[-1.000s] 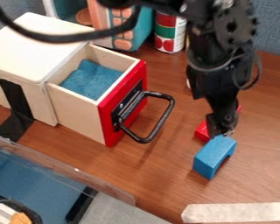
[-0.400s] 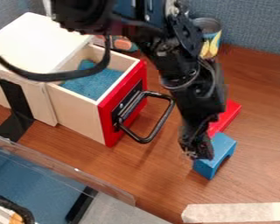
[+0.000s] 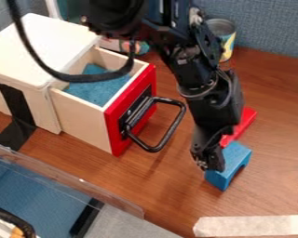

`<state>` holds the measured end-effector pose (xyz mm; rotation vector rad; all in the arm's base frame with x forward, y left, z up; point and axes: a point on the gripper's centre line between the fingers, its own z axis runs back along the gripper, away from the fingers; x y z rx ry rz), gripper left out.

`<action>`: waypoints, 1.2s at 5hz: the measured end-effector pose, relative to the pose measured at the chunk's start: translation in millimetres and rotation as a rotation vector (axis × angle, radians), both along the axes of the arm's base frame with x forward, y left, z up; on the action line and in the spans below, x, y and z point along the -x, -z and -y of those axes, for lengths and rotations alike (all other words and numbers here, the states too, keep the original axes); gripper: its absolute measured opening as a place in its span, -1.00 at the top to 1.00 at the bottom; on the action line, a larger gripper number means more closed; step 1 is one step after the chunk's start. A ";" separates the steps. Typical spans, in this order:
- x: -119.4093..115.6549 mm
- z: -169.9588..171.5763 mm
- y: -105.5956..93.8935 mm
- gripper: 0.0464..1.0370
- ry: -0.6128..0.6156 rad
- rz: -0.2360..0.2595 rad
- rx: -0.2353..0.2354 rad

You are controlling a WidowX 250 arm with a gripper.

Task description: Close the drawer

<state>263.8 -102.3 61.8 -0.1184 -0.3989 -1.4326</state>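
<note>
The black gripper point(image 3: 207, 160) hangs low over the table, to the right of the drawer's handle and apart from it, just at the left edge of the blue block. Pulled out of its white-topped wooden box point(image 3: 36, 49), the drawer point(image 3: 80, 121) stands open, with a blue cloth point(image 3: 97, 93) inside. Its front is red point(image 3: 114, 125), and a black loop handle point(image 3: 170, 132) sticks out from it toward the gripper.
A blue arch-shaped block point(image 3: 235, 162) and a red block point(image 3: 241, 123) lie beside the gripper. A can point(image 3: 223, 37) stands at the back. Clear plastic edging point(image 3: 71, 179) runs along the lower left; pale tape point(image 3: 254, 225) marks the lower right.
The gripper has moved left and down, from above the blue block to its left side. Drawer and blocks have stayed where they were.
</note>
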 end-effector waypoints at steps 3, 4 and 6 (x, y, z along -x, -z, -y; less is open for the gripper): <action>-4.7 -11.3 12.7 -0.93 0.010 -0.006 -0.071; 3.3 -25.4 19.4 -0.93 -0.017 -0.036 -0.083; 19.8 -43.7 24.4 -0.93 -0.044 -0.059 -0.113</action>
